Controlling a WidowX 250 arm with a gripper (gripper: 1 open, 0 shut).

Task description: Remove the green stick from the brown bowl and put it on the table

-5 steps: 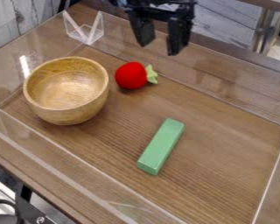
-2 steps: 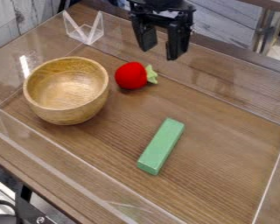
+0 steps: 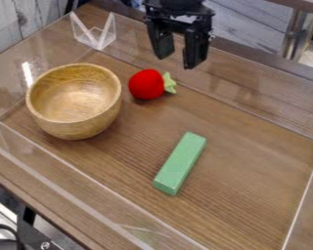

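Observation:
The green stick (image 3: 182, 163) lies flat on the table (image 3: 250, 137), right of centre and toward the front, pointing diagonally. It is outside the brown bowl (image 3: 75, 99), which sits at the left with nothing showing inside it. My gripper (image 3: 176, 54) hangs at the back, above and behind the red strawberry toy. Its two black fingers (image 3: 160, 41) are spread apart, open, with nothing between them. It is well away from both stick and bowl.
A red strawberry toy (image 3: 149, 84) with green leaves sits just right of the bowl. Low clear acrylic walls (image 3: 67, 200) run around the table's edges, and a clear folded piece (image 3: 94, 33) stands at the back left.
The gripper has sunk a little and shifted slightly; its fingers stay spread. The stick, bowl and strawberry have not moved.

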